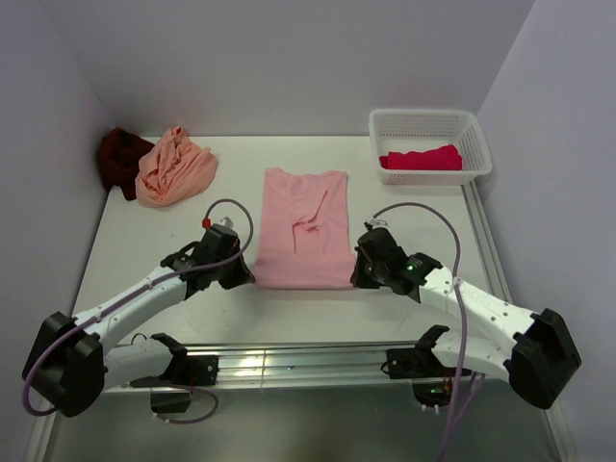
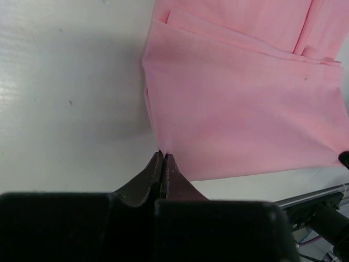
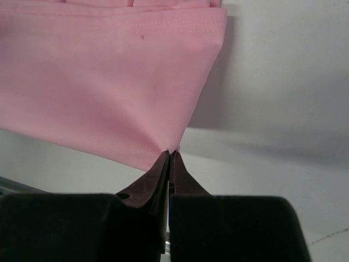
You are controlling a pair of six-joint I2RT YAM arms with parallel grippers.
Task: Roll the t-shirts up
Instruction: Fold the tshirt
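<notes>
The light pink t-shirt (image 1: 301,231) lies folded flat on the counter (image 1: 164,250). The left tool (image 1: 252,277) pinches its seven-o'clock corner, the right tool (image 1: 354,281) its five-o'clock corner.

Boxed in on three sides by plain, unmarked walls of pale lilac-grey: back wall (image 1: 289,58), left wall (image 1: 38,144), right wall (image 1: 558,115). Lit softly and evenly, with only dim, blurred shadows. Furnished with a single white bench (image 1: 144,241), smooth and faintly glossy, flecked with a few small dark specks in the wrist views. Edged along the near side with a shiny silver metal rail (image 1: 308,361) and along the right side with a thin metal strip (image 1: 486,241). Below the rail, dull grey surface (image 1: 318,423), too indistinct to name.
</notes>
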